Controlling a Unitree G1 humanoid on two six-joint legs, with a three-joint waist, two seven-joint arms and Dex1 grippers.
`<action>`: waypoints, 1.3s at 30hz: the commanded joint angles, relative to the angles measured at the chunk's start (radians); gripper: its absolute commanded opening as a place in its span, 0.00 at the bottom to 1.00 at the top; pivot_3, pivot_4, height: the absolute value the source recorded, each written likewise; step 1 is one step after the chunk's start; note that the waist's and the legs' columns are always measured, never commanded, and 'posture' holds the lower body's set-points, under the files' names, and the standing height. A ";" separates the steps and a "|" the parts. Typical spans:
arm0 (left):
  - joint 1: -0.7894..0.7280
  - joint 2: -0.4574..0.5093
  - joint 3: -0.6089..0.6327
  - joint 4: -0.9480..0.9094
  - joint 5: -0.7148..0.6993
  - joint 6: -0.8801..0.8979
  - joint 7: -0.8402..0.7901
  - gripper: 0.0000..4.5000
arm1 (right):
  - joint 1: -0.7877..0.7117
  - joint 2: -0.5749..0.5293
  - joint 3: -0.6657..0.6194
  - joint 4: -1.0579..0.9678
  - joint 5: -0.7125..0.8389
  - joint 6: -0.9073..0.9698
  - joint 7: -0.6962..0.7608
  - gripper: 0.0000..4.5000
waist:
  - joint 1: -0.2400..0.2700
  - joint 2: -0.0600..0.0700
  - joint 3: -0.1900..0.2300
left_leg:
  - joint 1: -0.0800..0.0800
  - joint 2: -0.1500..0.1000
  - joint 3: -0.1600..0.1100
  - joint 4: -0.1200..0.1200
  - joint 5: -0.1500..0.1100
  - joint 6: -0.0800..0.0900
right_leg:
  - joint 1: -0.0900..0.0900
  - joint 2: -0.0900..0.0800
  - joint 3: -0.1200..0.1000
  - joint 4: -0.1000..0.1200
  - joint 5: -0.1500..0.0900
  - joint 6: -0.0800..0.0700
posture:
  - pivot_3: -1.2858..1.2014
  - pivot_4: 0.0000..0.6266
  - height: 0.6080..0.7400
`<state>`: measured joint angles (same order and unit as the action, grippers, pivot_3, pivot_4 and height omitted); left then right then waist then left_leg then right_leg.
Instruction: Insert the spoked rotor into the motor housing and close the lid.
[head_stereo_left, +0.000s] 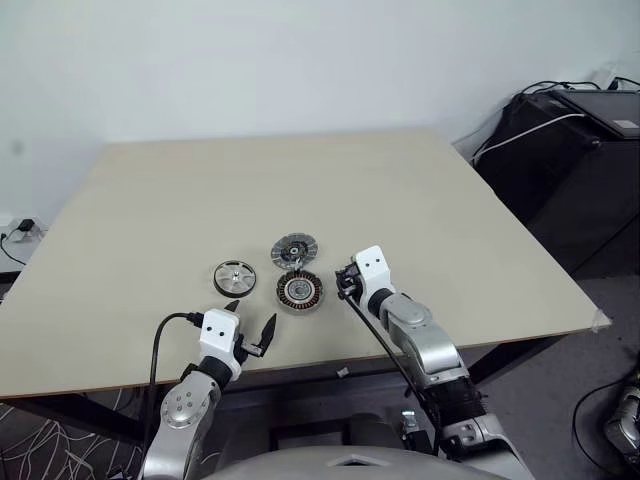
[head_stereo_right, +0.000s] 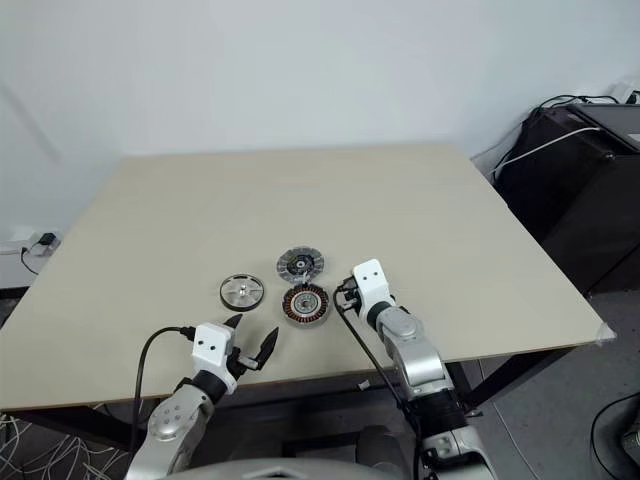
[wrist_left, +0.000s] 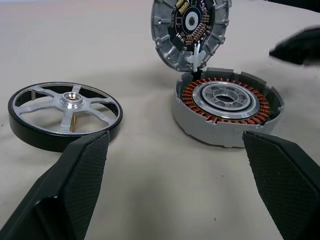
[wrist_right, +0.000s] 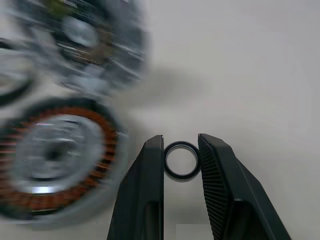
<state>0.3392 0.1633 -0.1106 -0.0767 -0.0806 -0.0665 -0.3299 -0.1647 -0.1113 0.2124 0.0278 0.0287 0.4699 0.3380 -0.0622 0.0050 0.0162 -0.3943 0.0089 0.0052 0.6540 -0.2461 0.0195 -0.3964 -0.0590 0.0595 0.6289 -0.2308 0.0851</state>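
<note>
The spoked rotor (head_stereo_left: 234, 276) lies flat on the table (head_stereo_left: 180, 200), left of the motor housing (head_stereo_left: 299, 291) with its copper windings facing up. The lid (head_stereo_left: 294, 249) stands tilted at the housing's far edge, its ribbed face with the dark centre showing (wrist_left: 190, 30). My right gripper (head_stereo_left: 345, 285) hovers just right of the housing, shut on a small thin dark ring (wrist_right: 181, 161) held between its fingertips. My left gripper (head_stereo_left: 251, 315) is open near the table's front edge, pointing at the rotor (wrist_left: 65, 115) and the housing (wrist_left: 227, 107), touching neither.
Black equipment with white and black cables (head_stereo_left: 570, 150) stands beyond the table's right side. A cable and plug (head_stereo_left: 20, 232) sit by the wall at the far left. The table's front edge (head_stereo_left: 300, 365) runs just behind both wrists.
</note>
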 joint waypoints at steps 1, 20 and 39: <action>-0.012 0.002 -0.009 -0.019 0.002 -0.010 -0.007 1.00 | 0.000 0.003 0.059 -0.091 0.010 0.035 0.044 0.15 | 0.001 0.000 0.000 | 0.000 0.000 0.000 0.000 0.000 0.000 | 0.000 0.000 0.000 0.000 0.000 0.000 | 0.52 0.00 1.00; 0.002 0.002 -0.010 -0.026 0.000 -0.012 0.000 1.00 | -0.112 0.077 0.141 0.144 -0.034 -0.028 0.041 0.15 | 0.001 -0.002 0.001 | -0.001 0.000 0.000 0.000 0.000 -0.001 | 0.000 -0.001 -0.001 0.000 0.001 -0.002 | 0.52 0.00 1.00; -0.001 0.003 -0.008 -0.029 -0.002 -0.007 -0.002 1.00 | -0.137 0.094 0.130 0.226 -0.034 -0.063 0.045 0.15 | 0.001 -0.002 0.001 | -0.001 0.000 0.000 0.000 0.000 -0.001 | 0.000 -0.001 -0.001 0.000 0.001 -0.002 | 0.52 0.00 1.00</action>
<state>0.3459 0.1639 -0.1189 -0.0767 -0.0812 -0.0669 -0.3293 -0.2849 -0.0294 0.3468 0.2654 -0.0069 0.4223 0.3758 -0.0617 0.0031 0.0169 -0.3949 0.0085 0.0050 0.6536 -0.2464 0.0189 -0.3966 -0.0598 0.0587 0.6287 -0.2300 0.0834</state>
